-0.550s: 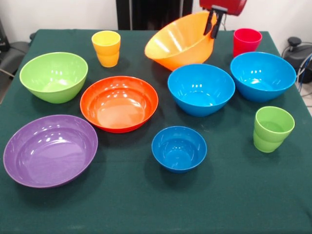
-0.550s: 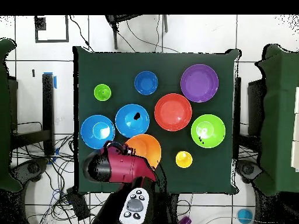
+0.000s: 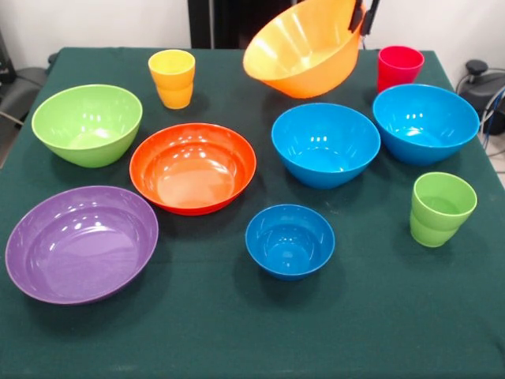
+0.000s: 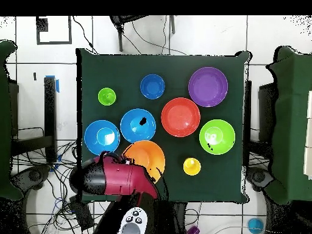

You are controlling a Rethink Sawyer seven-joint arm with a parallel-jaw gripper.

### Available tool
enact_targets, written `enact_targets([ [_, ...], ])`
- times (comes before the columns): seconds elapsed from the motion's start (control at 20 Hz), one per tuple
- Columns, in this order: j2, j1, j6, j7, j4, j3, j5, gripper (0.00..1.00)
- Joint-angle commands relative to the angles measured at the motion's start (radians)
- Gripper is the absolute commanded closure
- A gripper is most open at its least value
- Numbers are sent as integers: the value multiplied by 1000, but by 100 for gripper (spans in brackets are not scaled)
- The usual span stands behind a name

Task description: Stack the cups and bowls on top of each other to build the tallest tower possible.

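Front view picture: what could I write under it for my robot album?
The gripper lifts the big yellow-orange bowl tilted by its rim, above a green table of bowls and cups.

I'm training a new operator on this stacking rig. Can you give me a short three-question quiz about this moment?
1. True or false: the yellow-orange bowl sits flat on the table.
2. Which cup stands nearest the small blue bowl? A) yellow cup B) red cup C) green cup
3. How many bowls are stacked in another?

Key: 1. False: the gripper holds its rim and it hangs tilted. 2. C, the green cup. 3. None.
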Motion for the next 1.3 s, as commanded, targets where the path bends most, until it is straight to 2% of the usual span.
enact_targets([
  [0.05, -21, 5, 122, 65, -38, 47, -43, 100],
  [0.35, -58, 0, 181, 43, -54, 35, -57, 100],
  [0.75, -94, 7, 274, 21, -120, 7, -84, 100],
  [1.3, -115, -42, 374, -19, -201, 29, -114, 100],
])
